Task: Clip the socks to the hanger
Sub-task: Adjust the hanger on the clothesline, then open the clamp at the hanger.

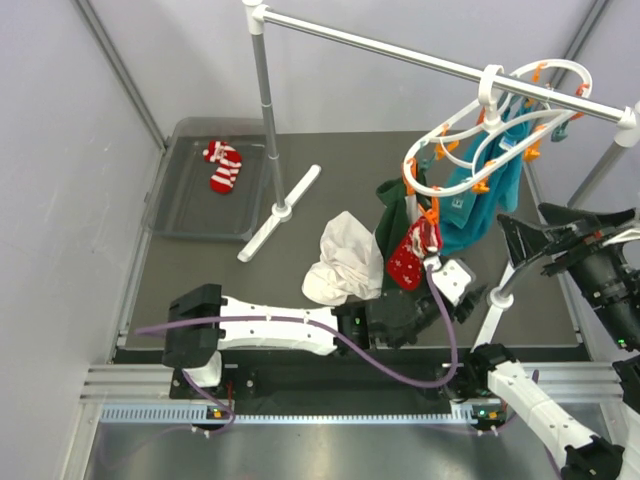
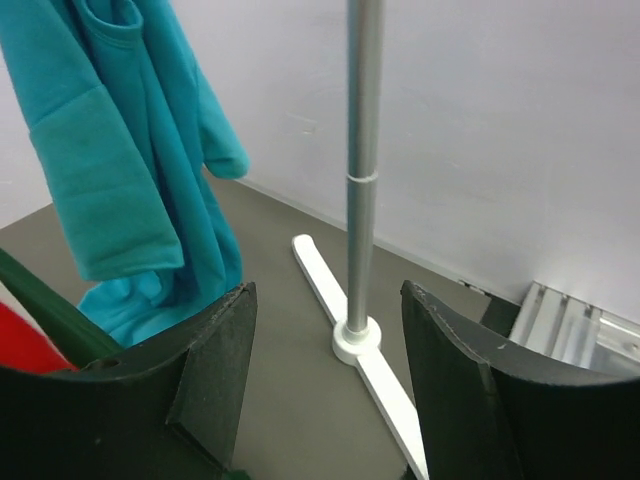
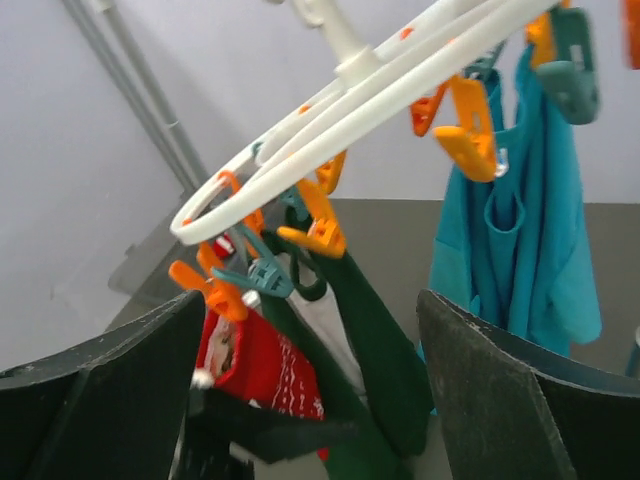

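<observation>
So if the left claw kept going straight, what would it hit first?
Likely the rail stand's upright pole, dead ahead of the open left gripper; the teal garment hangs off to one side. Depth is uncertain.

White double-ring hanger (image 3: 400, 85) seen tilted, lowest at the left, orange clips (image 3: 470, 135) hung beneath it, teal garment (image 3: 520, 250) held at the right, dark green cloth (image 3: 375, 350) draped centrally, red white-dotted sock (image 3: 270, 370) hung beside it, right gripper (image 3: 310, 300) framed below, fingers (image 3: 100, 400) spread wide.
</observation>
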